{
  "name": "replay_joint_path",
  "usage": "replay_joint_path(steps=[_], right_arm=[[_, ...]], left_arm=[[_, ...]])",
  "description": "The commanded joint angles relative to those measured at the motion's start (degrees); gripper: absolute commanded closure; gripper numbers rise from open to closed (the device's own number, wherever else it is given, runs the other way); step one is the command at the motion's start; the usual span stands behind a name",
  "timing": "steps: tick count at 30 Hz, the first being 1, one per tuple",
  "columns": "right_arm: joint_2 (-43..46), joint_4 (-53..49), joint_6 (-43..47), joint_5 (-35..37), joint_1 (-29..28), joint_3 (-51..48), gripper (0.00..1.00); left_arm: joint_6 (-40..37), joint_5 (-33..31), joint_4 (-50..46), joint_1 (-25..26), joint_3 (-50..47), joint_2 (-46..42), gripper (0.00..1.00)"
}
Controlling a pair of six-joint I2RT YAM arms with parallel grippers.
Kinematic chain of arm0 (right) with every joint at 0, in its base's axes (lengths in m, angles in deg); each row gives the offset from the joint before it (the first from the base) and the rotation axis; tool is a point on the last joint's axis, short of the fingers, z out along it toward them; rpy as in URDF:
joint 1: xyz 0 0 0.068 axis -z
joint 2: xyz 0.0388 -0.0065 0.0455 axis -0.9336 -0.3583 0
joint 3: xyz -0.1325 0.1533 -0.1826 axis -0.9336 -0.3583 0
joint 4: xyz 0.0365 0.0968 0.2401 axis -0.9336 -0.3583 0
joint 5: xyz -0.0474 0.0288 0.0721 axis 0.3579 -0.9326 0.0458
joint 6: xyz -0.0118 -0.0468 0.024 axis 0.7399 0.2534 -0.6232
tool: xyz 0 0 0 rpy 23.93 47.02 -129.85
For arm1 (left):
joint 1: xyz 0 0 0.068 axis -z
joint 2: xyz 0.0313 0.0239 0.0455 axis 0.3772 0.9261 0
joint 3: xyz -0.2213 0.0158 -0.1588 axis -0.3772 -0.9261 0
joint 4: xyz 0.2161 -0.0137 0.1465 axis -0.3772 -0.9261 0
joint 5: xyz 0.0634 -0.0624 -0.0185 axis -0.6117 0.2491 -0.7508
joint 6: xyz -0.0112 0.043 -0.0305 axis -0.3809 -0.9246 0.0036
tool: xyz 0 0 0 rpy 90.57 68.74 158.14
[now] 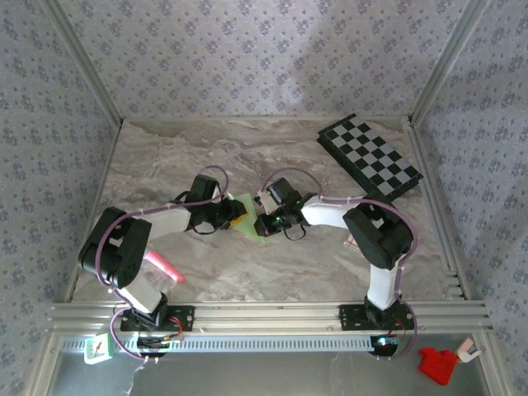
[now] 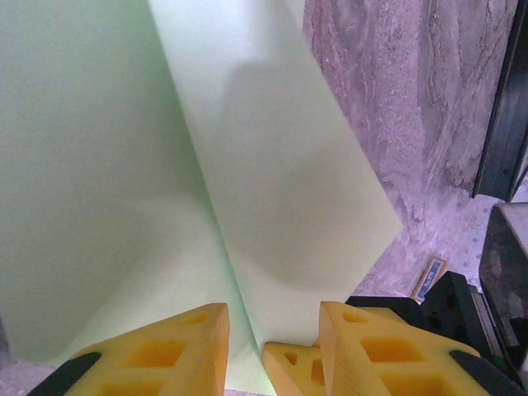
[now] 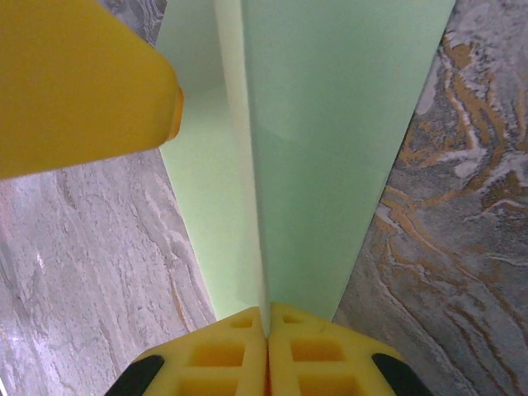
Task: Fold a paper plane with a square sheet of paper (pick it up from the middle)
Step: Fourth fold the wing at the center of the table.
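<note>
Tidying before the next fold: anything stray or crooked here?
A pink marker lies loose near the left arm, unrelated to folding. The chequered board sits skewed to the table edges at far right.

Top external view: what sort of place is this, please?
Probably a robot test cell rather than a home. A black-and-white left arm and right arm are bolted to a silver metal rail, and grey patterned wall panels box in the marble-patterned tabletop.

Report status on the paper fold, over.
Right gripper shut on the paper. Left gripper open astride its fold. Pink marker and chequered board well aside.
</note>
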Motion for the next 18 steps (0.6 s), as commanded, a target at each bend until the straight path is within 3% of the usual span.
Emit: replay_joint_path(steps=[1,18], right_arm=[[-0.95,-0.27,-0.66,-1.55,0.42,-0.47,0.91],[-1.76,-0.25,-1.1,-2.21,0.8,-0.56,0.88]], left_arm=[[-1.9,1.32,1.23,0.52,0.93,1.46,0.64],[-2.77,0.06,-4.18,1.14,3.92,5.1,0.54]])
